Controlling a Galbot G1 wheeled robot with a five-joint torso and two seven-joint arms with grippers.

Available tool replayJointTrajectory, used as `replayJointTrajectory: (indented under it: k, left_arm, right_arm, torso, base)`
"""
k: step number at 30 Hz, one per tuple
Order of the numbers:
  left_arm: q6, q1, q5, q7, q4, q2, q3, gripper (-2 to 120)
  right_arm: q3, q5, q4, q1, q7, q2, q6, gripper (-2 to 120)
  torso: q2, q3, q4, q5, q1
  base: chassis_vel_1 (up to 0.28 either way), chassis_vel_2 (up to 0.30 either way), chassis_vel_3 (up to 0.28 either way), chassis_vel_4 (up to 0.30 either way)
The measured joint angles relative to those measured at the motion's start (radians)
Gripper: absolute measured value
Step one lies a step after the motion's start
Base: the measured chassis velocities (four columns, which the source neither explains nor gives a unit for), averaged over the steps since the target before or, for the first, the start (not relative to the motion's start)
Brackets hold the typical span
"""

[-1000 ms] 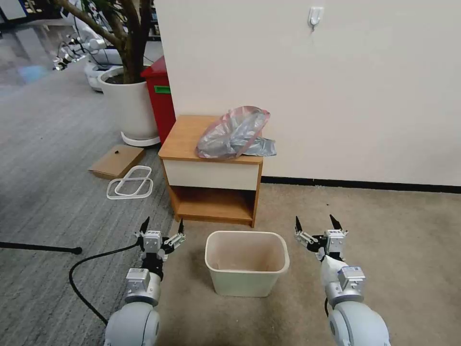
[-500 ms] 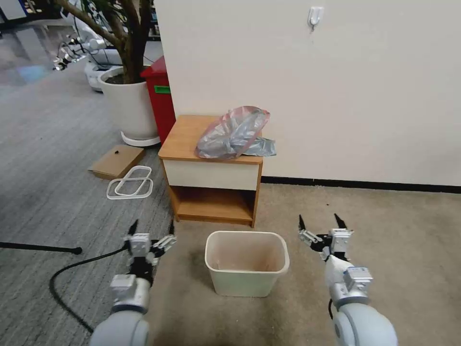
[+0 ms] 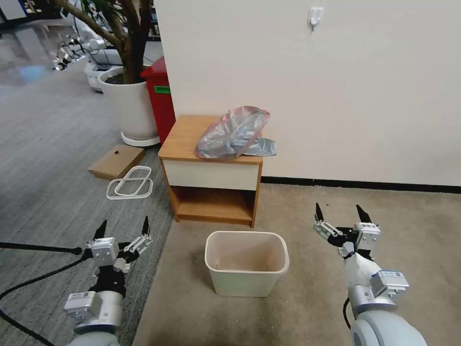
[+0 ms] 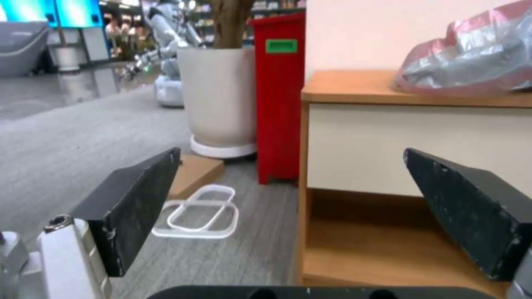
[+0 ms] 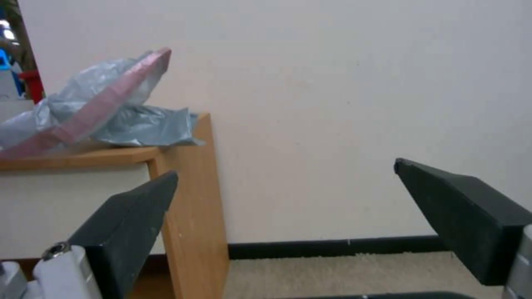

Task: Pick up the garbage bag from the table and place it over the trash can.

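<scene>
At the far left of the head view, the left gripper is held high over the grey striped carpet with its two dark fingers spread wide and nothing between them. Beyond it stand a round white plant pot holding a tree trunk and dark soil, and just beside that a tall red bin with a green label.

Next comes the small wooden nightstand with a light-brown top and cream-white front panel. The thin, crinkly, translucent grey garbage bag with a pinkish rim lies crumpled on the right part of its top, one grey fold hanging over the right edge. It sits beyond both grippers, between them in line, touching neither.

In front of the nightstand the small cream-white rectangular plastic trash can stands upright on the beige carpet, its inside bare apart from faint brownish staining.

On the right, the right gripper is held high with its jaws equally wide and empty, well apart from the can.
</scene>
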Motion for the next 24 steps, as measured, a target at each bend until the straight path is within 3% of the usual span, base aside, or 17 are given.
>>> replayJointTrajectory:
  k: [7,10,11,13,15,19,20,24]
  left_arm:
    - [-0.063,-0.002,0.001,0.015,0.023,0.009,-0.001,100]
    - [-0.078,-0.002,0.000,0.019,0.026,0.013,-0.004,100]
    - [-0.078,-0.002,0.000,0.019,0.026,0.013,-0.004,100]
    - [-0.085,0.002,0.000,0.021,0.030,0.012,-0.008,100]
    - [-0.088,0.004,0.000,0.021,0.031,0.012,-0.009,100]
    - [-0.094,0.007,0.002,0.022,0.043,0.009,-0.017,100]
    - [-0.094,0.007,0.002,0.022,0.043,0.009,-0.017,100]
    - [-0.105,0.005,0.002,0.024,0.057,0.005,-0.025,100]
  right_arm:
    - [-0.061,0.089,-0.056,0.081,0.042,-0.042,-0.003,100]
    - [-0.128,0.273,-0.086,0.164,0.125,-0.066,-0.060,100]
    - [-0.128,0.273,-0.086,0.164,0.125,-0.066,-0.060,100]
    - [-0.163,0.454,-0.115,0.245,0.196,-0.077,-0.103,100]
    - [-0.171,0.514,-0.123,0.266,0.215,-0.080,-0.116,100]
    - [-0.212,0.870,-0.193,0.413,0.329,-0.086,-0.158,100]
    - [-0.212,0.870,-0.193,0.413,0.329,-0.086,-0.158,100]
    - [-0.217,1.128,-0.279,0.546,0.391,-0.063,-0.166,100]
  torso:
    - [0.000,0.000,0.0000,0.0002,0.000]
    - [0.000,0.000,-0.0001,0.0001,0.000]
    - [0.000,0.000,-0.0001,0.0001,0.000]
    - [0.000,0.000,0.0001,0.0002,0.000]
    - [0.000,0.000,0.0001,0.0001,0.000]
    - [0.000,0.000,0.0000,0.0000,0.000]
    - [0.000,0.000,0.0000,0.0000,0.000]
    - [0.000,0.000,0.0001,0.0000,0.000]
  base:
    - [0.000,0.000,0.000,0.000]
    - [0.000,0.000,0.000,0.000]
    - [0.000,0.000,0.000,0.000]
    - [0.000,0.000,0.000,0.000]
    - [0.000,0.000,0.000,0.000]
    - [0.000,0.000,0.000,0.000]
    - [0.000,0.000,0.000,0.000]
    - [0.000,0.000,0.000,0.000]
